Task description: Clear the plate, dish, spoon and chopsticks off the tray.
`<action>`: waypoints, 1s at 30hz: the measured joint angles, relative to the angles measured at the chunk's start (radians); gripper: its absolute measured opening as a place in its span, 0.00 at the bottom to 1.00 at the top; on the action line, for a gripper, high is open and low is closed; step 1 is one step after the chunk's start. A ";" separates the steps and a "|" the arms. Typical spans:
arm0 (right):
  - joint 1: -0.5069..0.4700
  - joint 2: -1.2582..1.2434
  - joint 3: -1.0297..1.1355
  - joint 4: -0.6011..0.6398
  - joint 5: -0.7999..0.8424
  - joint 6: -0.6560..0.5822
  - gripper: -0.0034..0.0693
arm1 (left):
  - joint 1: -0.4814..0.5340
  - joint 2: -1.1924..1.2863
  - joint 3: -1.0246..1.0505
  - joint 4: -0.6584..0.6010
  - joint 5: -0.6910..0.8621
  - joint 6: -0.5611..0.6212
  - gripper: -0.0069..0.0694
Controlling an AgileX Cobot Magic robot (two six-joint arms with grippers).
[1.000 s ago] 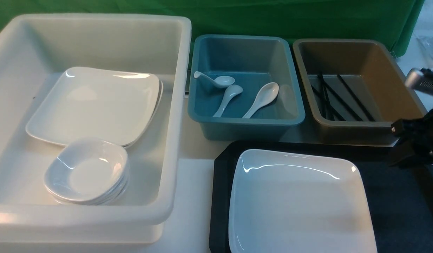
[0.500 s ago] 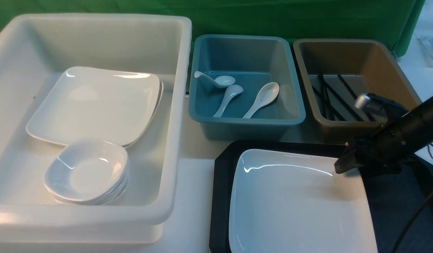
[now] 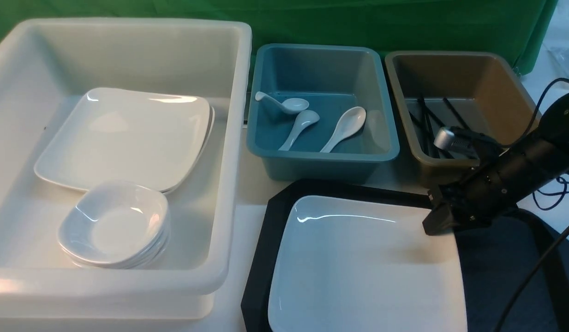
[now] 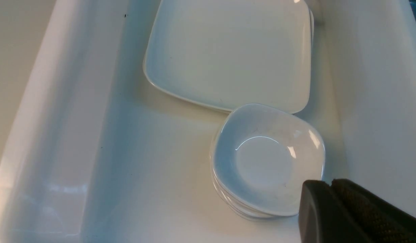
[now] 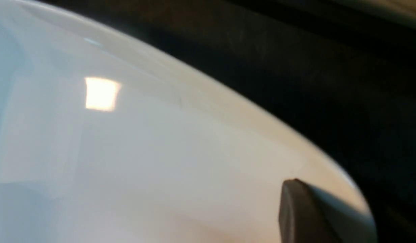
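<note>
Green backdrop [image 3: 358, 23] | blue tub [image 3: 321, 157]: spoons [image 3: 299, 128] | brown tub [image 3: 450, 56]: chopsticks [image 3: 427, 124] | tray [image 3: 260, 258]: plate [image 3: 358, 267]

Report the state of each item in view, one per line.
plate: on the tray, not yet cleared.
tray: under the plate.
right gripper: at the plate's far right corner, grip unclear.
left gripper: shut, held high, away from the stacked bowls.
spoons: lying in the blue tub.
chopsticks: lying in the brown tub.
</note>
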 joint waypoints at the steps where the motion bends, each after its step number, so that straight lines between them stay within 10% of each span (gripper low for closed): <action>1: 0.000 -0.011 0.000 -0.001 0.007 0.000 0.32 | 0.000 0.000 0.000 0.000 0.000 0.000 0.11; 12: 0.001 -0.263 0.000 -0.002 0.164 -0.022 0.13 | 0.000 0.000 0.000 -0.002 0.000 0.000 0.11; 30: 0.001 -0.573 -0.064 -0.055 0.221 -0.012 0.13 | 0.000 0.000 0.000 -0.008 -0.009 0.000 0.11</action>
